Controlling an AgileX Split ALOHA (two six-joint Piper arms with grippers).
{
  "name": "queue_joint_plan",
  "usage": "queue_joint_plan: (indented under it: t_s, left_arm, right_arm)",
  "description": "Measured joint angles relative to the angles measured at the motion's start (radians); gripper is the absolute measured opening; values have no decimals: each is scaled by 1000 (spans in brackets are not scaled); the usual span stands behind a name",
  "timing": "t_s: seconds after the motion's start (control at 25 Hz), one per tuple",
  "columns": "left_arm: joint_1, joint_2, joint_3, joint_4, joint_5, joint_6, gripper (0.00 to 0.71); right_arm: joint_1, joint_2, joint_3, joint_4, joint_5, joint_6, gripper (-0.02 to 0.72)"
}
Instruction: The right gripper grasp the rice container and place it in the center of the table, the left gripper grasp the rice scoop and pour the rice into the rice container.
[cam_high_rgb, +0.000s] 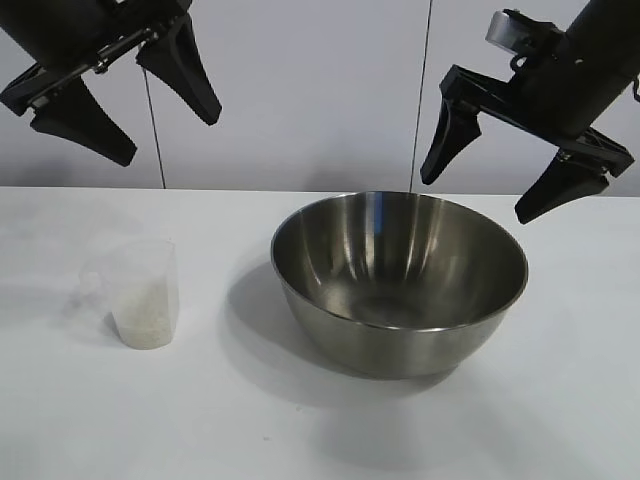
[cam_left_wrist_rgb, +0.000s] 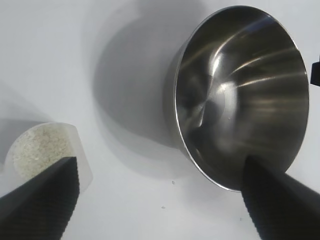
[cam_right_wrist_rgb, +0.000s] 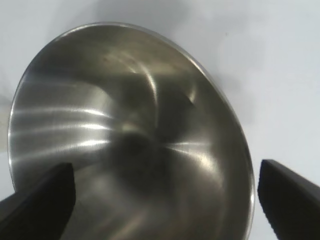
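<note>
The rice container (cam_high_rgb: 400, 290), a big shiny steel bowl, stands empty near the middle of the white table (cam_high_rgb: 300, 430). To its left stands the rice scoop (cam_high_rgb: 140, 295), a small clear plastic cup with rice (cam_high_rgb: 143, 325) in its bottom. My left gripper (cam_high_rgb: 168, 135) hangs open high above the scoop, holding nothing. In the left wrist view, the left gripper (cam_left_wrist_rgb: 161, 200) frames bare table between the scoop (cam_left_wrist_rgb: 47, 145) and the bowl (cam_left_wrist_rgb: 240, 95). My right gripper (cam_high_rgb: 478, 195) hovers open over the bowl's right rim. In the right wrist view, the right gripper (cam_right_wrist_rgb: 165, 200) looks into the bowl (cam_right_wrist_rgb: 125, 125).
A pale wall panel (cam_high_rgb: 300, 90) rises behind the table's far edge. A few stray grains (cam_left_wrist_rgb: 173, 182) lie on the tabletop near the bowl.
</note>
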Motion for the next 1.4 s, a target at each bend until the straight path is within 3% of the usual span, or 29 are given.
queue_joint_plan:
  t_s: [0.28, 0.48, 0.6, 0.92, 1.4]
  left_arm:
    - [0, 0, 0, 0, 0, 1, 636]
    - [0, 0, 0, 0, 0, 1, 636]
    - [0, 0, 0, 0, -3, 1, 636]
    - [0, 0, 0, 0, -9, 1, 636]
    - [0, 0, 0, 0, -10, 1, 636]
  right_arm:
    - [0, -11, 0, -17, 2, 0, 683]
    - [0, -21, 0, -143, 29, 2, 683]
    - [0, -7, 0, -177, 31, 8, 683]
    - [0, 104, 0, -182, 12, 11, 680]
    - [0, 196, 0, -159, -54, 12, 603]
